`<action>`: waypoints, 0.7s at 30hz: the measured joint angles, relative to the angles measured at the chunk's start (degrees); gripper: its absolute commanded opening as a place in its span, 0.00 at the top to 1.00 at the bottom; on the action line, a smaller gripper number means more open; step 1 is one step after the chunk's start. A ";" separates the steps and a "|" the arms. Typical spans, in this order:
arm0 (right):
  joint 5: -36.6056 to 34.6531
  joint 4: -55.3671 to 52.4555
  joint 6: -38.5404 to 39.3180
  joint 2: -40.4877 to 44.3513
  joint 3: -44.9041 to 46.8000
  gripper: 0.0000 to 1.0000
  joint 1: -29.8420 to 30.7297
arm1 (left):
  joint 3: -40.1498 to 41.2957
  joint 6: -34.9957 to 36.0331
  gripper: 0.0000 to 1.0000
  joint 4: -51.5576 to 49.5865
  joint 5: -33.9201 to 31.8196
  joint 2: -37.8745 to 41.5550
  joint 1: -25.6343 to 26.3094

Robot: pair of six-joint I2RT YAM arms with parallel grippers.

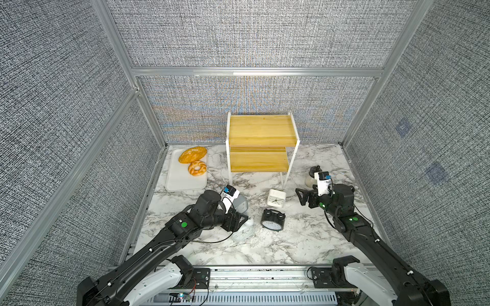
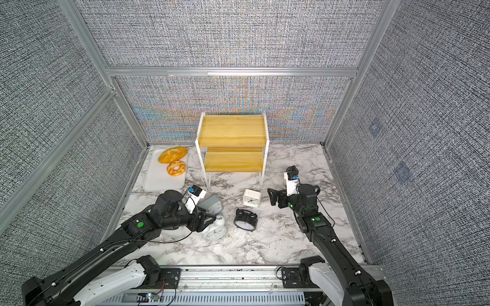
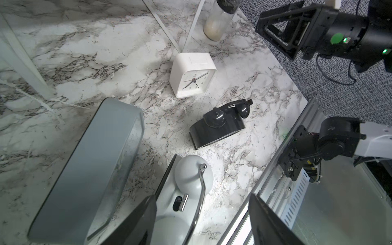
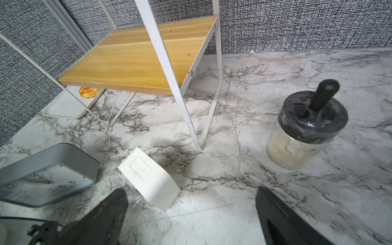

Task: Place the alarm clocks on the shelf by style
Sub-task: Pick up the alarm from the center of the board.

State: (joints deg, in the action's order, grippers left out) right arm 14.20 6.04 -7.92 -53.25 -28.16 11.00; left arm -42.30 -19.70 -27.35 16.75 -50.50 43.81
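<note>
Progress: nothing is shelved. Both boards of the shelf (image 1: 261, 129) are bare. It stands at the middle of the desk's (image 1: 265, 249) far edge, and all four clocks sit on the marble in front of it.

- White bell clock (image 2: 214, 232): left of centre, the clock nearest the near edge. Your left gripper (image 3: 202, 196) straddles its bells and handle with the jaws apart. Marble shows between one finger and the clock, so I judge there is no grip yet.
- Grey clock (image 2: 212, 203): just beside that gripper, on its far side.
- Black bell clock (image 1: 273, 220): mid-desk.
- Square clock (image 1: 276, 198): just in front of the shelf's front right leg.
- Right gripper (image 1: 301, 197): spread wide and empty, hanging between the square clock and the jar (image 4: 305, 131), which stands toward the right edge.

Left to do: four picks and four placements. My guess at the pairing is the bell clocks on one board and the boxy pair on the other.

Room:
- The left side is tight. The grey clock crowds the first lift, so take it straight up.
- The shelf's front is open, and the top board is free from above. The lower board looks short on headroom.
- The tray (image 1: 185, 182) fills the far left corner.
- The near edge and the right half of the desk are open.
</note>
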 measured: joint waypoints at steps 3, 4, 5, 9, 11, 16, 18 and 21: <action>0.35 0.02 0.24 -0.17 0.00 0.01 0.33 | -0.17 0.46 0.27 -1.22 -1.33 -1.05 0.63; 0.61 0.00 0.31 -0.26 0.00 0.01 0.50 | -0.31 0.68 0.27 -1.51 -1.75 -1.27 0.83; 0.92 0.02 0.46 -0.37 -0.02 0.01 0.68 | -0.55 0.90 0.27 -1.88 -1.90 -1.44 1.07; 2.32 0.02 1.31 -1.51 -0.31 0.01 2.56 | -0.85 1.73 0.27 -3.13 -5.95 -0.76 1.40; 2.43 0.00 1.86 -2.23 -0.57 0.01 3.56 | -0.20 1.88 0.27 -2.95 -8.28 0.79 1.40; 2.21 -0.02 2.62 -3.45 -0.68 0.01 5.07 | 3.72 1.55 0.26 -1.95 -15.43 6.64 1.38; 1.86 -0.02 2.80 -3.69 -0.68 0.01 5.31 | 5.31 1.22 0.27 -1.18 -17.97 8.26 1.38; 1.36 -0.04 2.91 -4.00 -0.83 0.01 5.86 | 6.27 0.94 0.25 -0.55 -21.44 8.02 1.31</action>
State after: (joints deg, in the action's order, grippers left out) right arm 15.55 6.00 -5.02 -57.25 -28.99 16.86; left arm -36.03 -18.76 -27.90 -4.69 -42.48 45.12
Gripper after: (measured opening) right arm 0.990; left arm 0.733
